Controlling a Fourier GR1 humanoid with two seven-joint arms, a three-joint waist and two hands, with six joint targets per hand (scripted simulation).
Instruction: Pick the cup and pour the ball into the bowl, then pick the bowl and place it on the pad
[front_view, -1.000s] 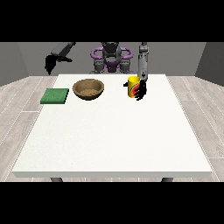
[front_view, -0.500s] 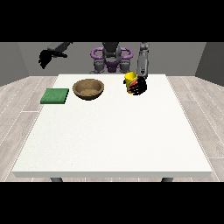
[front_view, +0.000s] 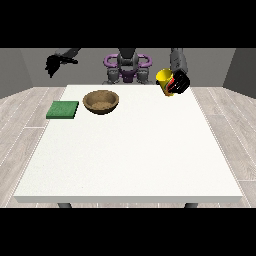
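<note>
Above the tabletop's far right corner: yellow cup (front_view: 165, 80), tilted, clasped by the hand at the view's right (front_view: 180, 83). Near the far edge, leftward: bowl (front_view: 101, 101), then green pad (front_view: 63, 109).

One white table (front_view: 130, 155). One brown bowl (front_view: 101, 101). One green pad (front_view: 63, 109). One yellow cup (front_view: 165, 81), with some red showing at its side, hard to tell what. Two black hands: one at the view's right (front_view: 180, 83), one at the view's left (front_view: 54, 64).
</note>
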